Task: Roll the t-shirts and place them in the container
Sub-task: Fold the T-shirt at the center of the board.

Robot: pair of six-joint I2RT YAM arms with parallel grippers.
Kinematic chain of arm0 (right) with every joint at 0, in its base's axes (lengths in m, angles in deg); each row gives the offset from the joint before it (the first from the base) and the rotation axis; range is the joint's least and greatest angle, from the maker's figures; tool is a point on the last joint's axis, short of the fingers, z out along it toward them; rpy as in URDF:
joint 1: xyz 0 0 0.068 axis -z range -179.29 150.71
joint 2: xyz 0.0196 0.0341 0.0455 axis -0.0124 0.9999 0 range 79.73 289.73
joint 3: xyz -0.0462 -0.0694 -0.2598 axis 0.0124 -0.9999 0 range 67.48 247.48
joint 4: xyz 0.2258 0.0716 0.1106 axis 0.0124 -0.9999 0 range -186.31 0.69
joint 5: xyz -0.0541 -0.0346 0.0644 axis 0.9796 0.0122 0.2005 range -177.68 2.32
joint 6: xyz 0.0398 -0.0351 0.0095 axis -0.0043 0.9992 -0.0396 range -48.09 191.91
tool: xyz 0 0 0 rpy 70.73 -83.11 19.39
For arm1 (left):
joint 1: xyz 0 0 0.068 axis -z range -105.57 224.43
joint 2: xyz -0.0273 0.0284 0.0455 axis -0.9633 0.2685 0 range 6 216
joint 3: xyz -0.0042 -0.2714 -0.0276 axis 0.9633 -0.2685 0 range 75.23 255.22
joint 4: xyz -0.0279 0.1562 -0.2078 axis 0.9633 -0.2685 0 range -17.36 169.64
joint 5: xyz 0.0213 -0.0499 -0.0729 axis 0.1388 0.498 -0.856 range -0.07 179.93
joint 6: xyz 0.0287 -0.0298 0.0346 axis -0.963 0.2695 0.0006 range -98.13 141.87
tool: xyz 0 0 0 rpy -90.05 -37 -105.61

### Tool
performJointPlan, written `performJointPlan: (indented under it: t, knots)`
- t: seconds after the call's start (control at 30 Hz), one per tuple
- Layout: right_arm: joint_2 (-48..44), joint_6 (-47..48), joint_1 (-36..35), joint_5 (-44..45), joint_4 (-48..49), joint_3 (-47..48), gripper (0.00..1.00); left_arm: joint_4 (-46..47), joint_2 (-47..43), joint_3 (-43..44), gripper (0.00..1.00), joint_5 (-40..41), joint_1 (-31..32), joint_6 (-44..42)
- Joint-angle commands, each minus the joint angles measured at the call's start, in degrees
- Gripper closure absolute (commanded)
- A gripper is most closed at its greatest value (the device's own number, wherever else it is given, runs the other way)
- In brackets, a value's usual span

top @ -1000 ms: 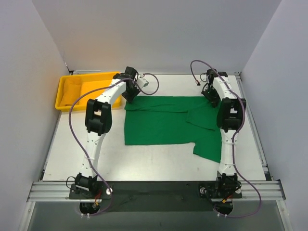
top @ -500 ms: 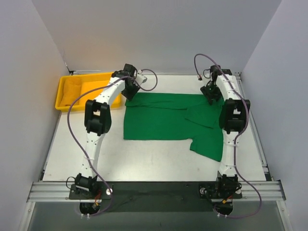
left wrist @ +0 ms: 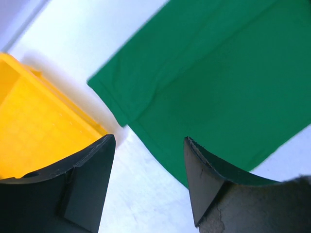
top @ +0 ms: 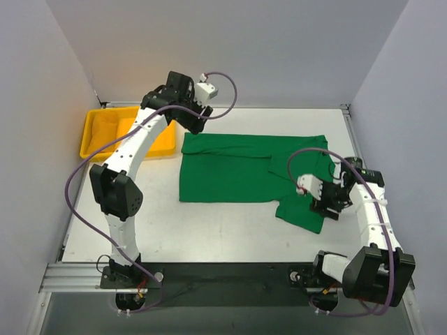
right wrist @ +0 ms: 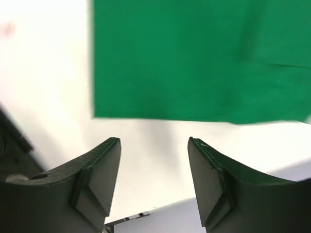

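The green t-shirt (top: 230,171) lies spread flat on the white table, with one part folded over and reaching toward the front right. My left gripper (top: 196,124) hovers above the shirt's back left corner. In the left wrist view it (left wrist: 148,145) is open and empty, with the shirt (left wrist: 218,73) below and beyond it. My right gripper (top: 328,208) is by the shirt's front right flap. In the right wrist view it (right wrist: 154,145) stands open over bare table, just short of the shirt's edge (right wrist: 194,58).
A yellow tray (top: 94,136) sits at the table's back left, close to the left gripper, and shows in the left wrist view (left wrist: 29,121). Grey walls close in the table on three sides. The table's metal rail (top: 223,272) runs along the near edge.
Both grippers opened and let go of the shirt's back corners. The left one lifted up and back. The right arm swung from the back right corner to the front right.
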Motion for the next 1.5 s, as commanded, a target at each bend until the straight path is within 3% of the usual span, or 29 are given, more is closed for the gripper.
performJointPlan:
  t: [0.0,0.17,0.37,0.63,1.07,1.47]
  knots:
    - [-2.6,32.3,6.2,-1.8,-6.0,-8.5,0.44,2.2,-6.8,-11.3,0.32,-1.3,-0.5,1.0]
    - [-3.8,40.2,6.3,-0.9,-6.7,-11.8,0.47,8.0,-14.2,-24.8,0.34,-3.7,-0.5,1.5]
    - [-2.4,50.7,5.7,-0.6,-6.7,-15.9,0.5,8.5,-18.6,-33.2,0.37,-2.7,-0.5,-1.3]
    - [3.7,55.4,5.0,-1.0,-7.4,-13.8,0.56,7.6,-17.2,-33.9,0.38,1.4,-2.4,-3.3]
    - [9.8,60.7,4.3,1.2,-8.6,-12.6,0.56,7.2,-14.9,-32.6,0.38,3.1,-6.5,-3.5]
    - [8.2,67.1,4.5,2.1,-3.4,-20.2,0.59,6.4,-13.8,-31.3,0.38,4.4,-6.8,-4.1]
